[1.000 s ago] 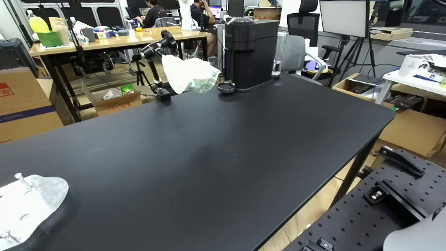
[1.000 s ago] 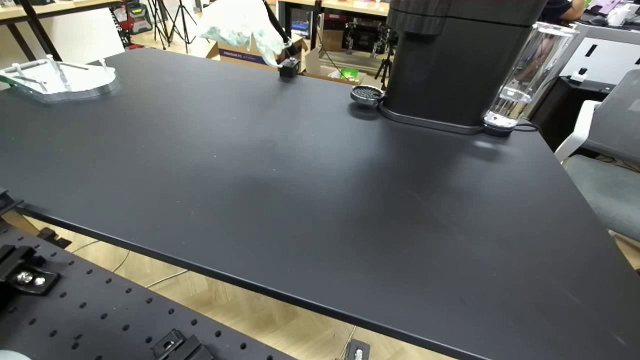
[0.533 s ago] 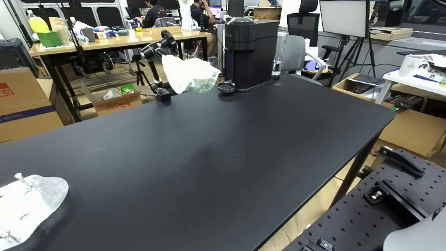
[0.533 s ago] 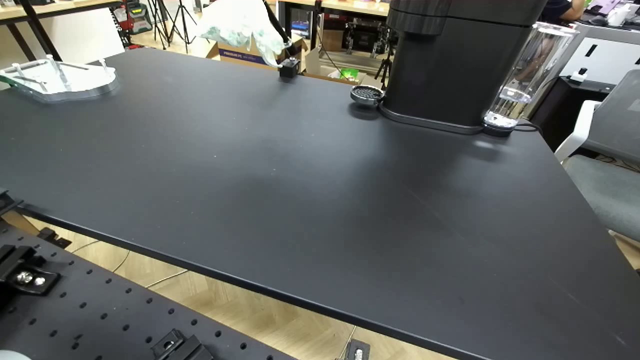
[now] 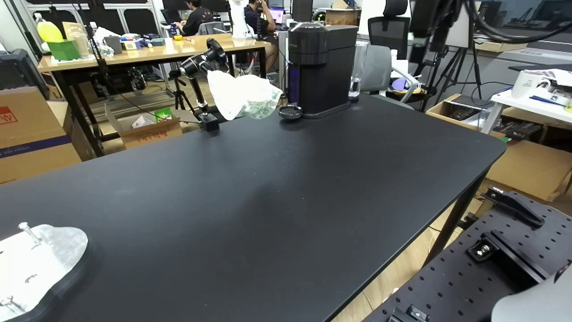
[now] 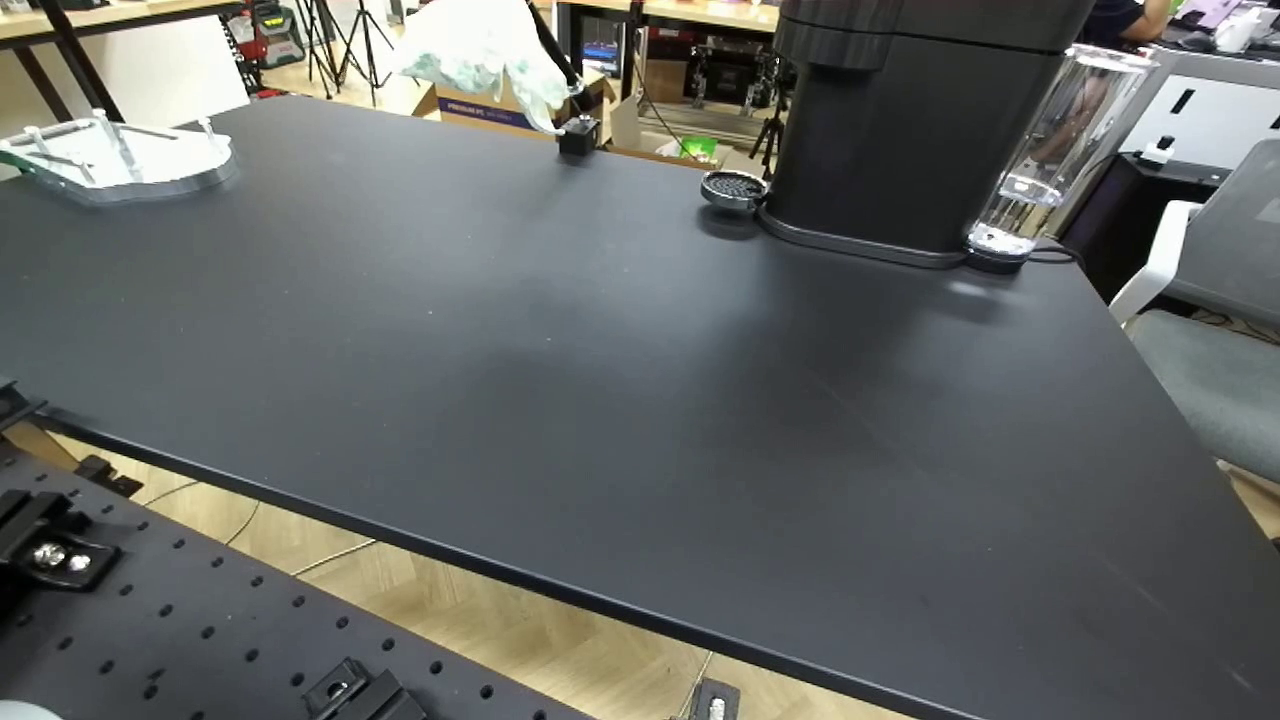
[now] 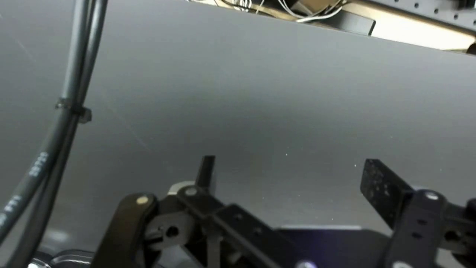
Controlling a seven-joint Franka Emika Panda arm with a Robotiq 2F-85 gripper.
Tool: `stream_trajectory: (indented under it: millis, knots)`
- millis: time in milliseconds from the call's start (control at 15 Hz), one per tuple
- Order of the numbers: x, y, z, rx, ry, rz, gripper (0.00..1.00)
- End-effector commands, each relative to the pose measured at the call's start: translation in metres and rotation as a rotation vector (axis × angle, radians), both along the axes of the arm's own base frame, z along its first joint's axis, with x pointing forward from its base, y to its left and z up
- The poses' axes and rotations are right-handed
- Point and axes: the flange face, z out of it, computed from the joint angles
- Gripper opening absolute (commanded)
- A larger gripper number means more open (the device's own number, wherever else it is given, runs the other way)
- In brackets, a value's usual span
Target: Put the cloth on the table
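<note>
The cloth (image 5: 246, 95) is white with a pale green pattern. It hangs bunched on a black stand arm at the far table edge, above the tabletop. It also shows at the top of an exterior view (image 6: 490, 62). The black table (image 5: 286, 214) shows in both exterior views and fills most of the wrist view (image 7: 238, 85). My gripper (image 7: 292, 180) is open, with bare tabletop between its fingers. In an exterior view the gripper (image 5: 430, 44) is blurred at the top right, high up and well apart from the cloth. The wrist view does not clearly show the cloth.
A black coffee machine (image 5: 324, 71) stands at the far edge, with a clear tank (image 6: 1030, 170) and a small round drip tray (image 6: 734, 188). A white board with upright pegs (image 5: 49, 255) lies at the table's other end. A cable (image 7: 59, 123) crosses the wrist view.
My gripper and its cables have come into view at the top right of an exterior view, where they did not show before. The cloth and the tabletop things have not moved.
</note>
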Motion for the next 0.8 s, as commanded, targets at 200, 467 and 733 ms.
stream_trajectory:
  millis: [200,467,733]
  knots:
    - [0.065,0.096,-0.048,0.106,-0.243,-0.155,1.00]
    - [0.094,0.134,-0.067,0.148,-0.428,-0.163,1.00]
    - [0.116,0.148,-0.086,0.140,-0.507,-0.115,1.00]
